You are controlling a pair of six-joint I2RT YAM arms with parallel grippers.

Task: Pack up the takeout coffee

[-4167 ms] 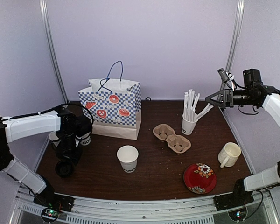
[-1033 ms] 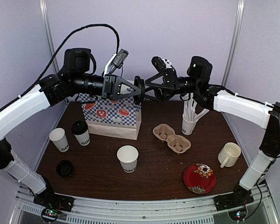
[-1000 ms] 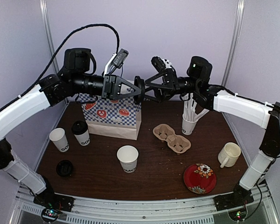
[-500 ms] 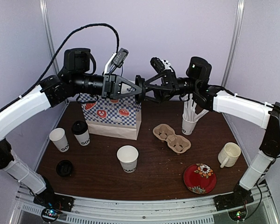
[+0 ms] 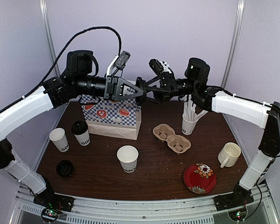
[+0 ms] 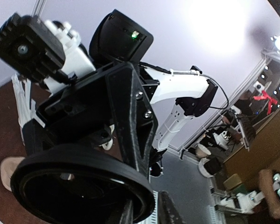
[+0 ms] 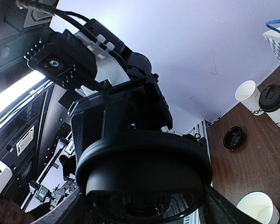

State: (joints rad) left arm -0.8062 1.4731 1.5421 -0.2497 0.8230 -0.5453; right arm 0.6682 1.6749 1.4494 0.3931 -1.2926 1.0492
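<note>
left hand (image 5: pixel 137 91) grips black lid (image 6: pixel 79 196) (round)

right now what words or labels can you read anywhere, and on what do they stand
"GO": start of black lettering on the lidded cup, rest turned away.
middle open cup: black letters near its base, too blurred to read.
left open cup: dark marks, unreadable.
paper bag: doughnut pattern, no words legible.
</note>
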